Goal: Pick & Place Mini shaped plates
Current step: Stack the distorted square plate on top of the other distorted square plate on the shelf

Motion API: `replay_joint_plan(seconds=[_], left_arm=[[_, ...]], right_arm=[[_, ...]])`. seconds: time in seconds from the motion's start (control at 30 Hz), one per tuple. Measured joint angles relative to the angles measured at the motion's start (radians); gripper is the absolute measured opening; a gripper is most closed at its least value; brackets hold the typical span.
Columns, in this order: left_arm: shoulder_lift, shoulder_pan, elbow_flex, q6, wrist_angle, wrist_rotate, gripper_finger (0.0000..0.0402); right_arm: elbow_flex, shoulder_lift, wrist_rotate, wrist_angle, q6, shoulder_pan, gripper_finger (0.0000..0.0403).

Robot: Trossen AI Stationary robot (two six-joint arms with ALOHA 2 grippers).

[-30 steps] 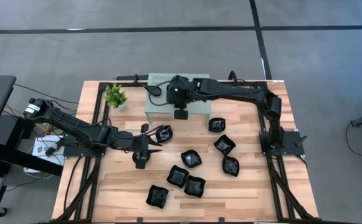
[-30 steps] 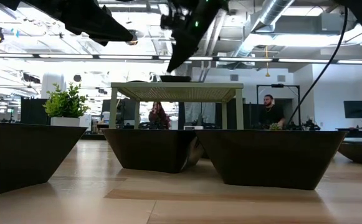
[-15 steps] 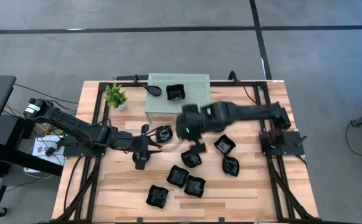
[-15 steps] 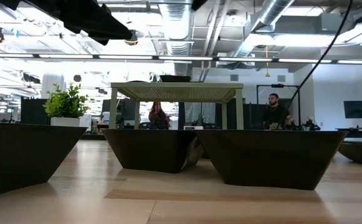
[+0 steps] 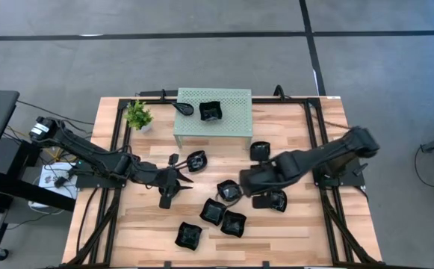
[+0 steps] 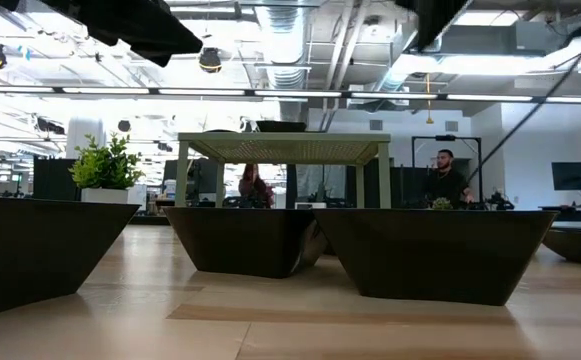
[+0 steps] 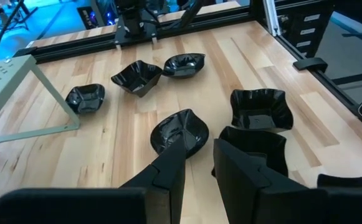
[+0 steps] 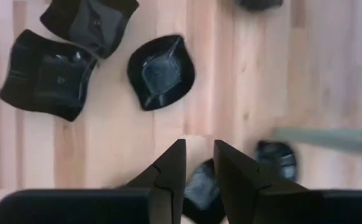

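Observation:
Several black mini plates lie on the wooden table: a leaf-shaped one point(image 5: 229, 190), square ones point(image 5: 213, 212) point(image 5: 233, 223), and others point(image 5: 196, 160) point(image 5: 260, 150) point(image 5: 276, 200) point(image 5: 188, 236). A square plate point(image 5: 211, 112) and a small dark plate point(image 5: 184, 107) sit on the green stand point(image 5: 231, 127). My right gripper point(image 8: 198, 152) hangs open over the table's middle point(image 5: 245, 179), pointing steeply down beside the leaf plate point(image 8: 162, 71), with nothing in it. My left gripper point(image 7: 199, 146) stands open and empty left of centre point(image 5: 181, 179), facing the leaf plate point(image 7: 181, 132).
A small potted plant point(image 5: 138, 115) stands at the far left by the stand. Black frame rails run along the table's left and right sides. People sit in the room behind the table point(image 6: 255, 185) point(image 6: 440, 175). Bare wood shows at the near left point(image 5: 134, 224).
My right gripper has let go of a square plate, which now sits on the green stand. It has swung from above the stand toward the near edge, to the plates in the table's middle, and has turned about as it went.

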Motion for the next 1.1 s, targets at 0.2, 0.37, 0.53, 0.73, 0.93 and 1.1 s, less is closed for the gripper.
replay_joint_plan(seconds=[0.2, 0.37, 0.53, 0.73, 0.93, 1.1], left_arm=[[0.0, 0.0, 0.0, 0.002, 0.003, -0.001, 0.0085], [0.0, 0.005, 0.0, 0.002, 0.026, -0.004, 0.0085], [0.0, 0.005, 0.0, 0.002, 0.037, -0.005, 0.0085], [0.0, 0.005, 0.0, 0.002, 0.04, -0.005, 0.0085], [0.0, 0.005, 0.0, 0.002, 0.043, -0.005, 0.0085], [0.0, 0.005, 0.0, 0.002, 0.044, -0.005, 0.0085]], right_arm=[[-0.435, -0.225, 0.014, 0.245, 0.263, -0.001, 0.0077], [-0.655, -0.307, 0.05, 0.337, 0.426, -0.002, 0.0077], [-0.738, -0.305, 0.067, 0.388, 0.474, -0.01, 0.0077], [-0.736, -0.258, 0.096, 0.512, 0.475, -0.071, 0.0077], [-0.736, -0.18, 0.056, 0.518, 0.521, -0.149, 0.0077], [-0.736, -0.114, -0.072, 0.522, 0.588, -0.166, 0.0077]])
